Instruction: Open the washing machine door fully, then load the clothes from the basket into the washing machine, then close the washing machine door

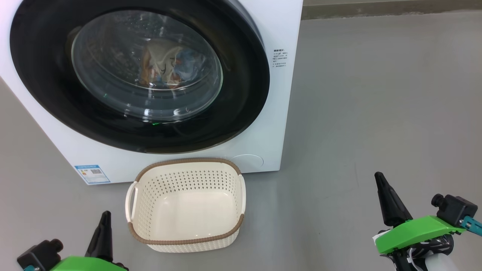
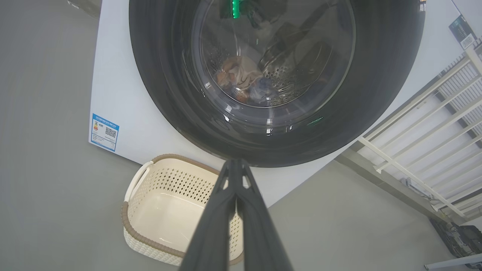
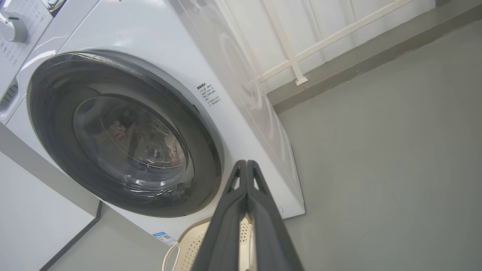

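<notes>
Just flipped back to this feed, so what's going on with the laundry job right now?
Nothing is being handled at this moment. The washing machine door looks shut against the washing machine, and the clothes show through its glass, lying inside. The basket sits empty on the floor in front of the machine. The left gripper and right gripper are both shut and hold nothing, low on either side of the basket, clear of it and the door. The job looks done.
</notes>
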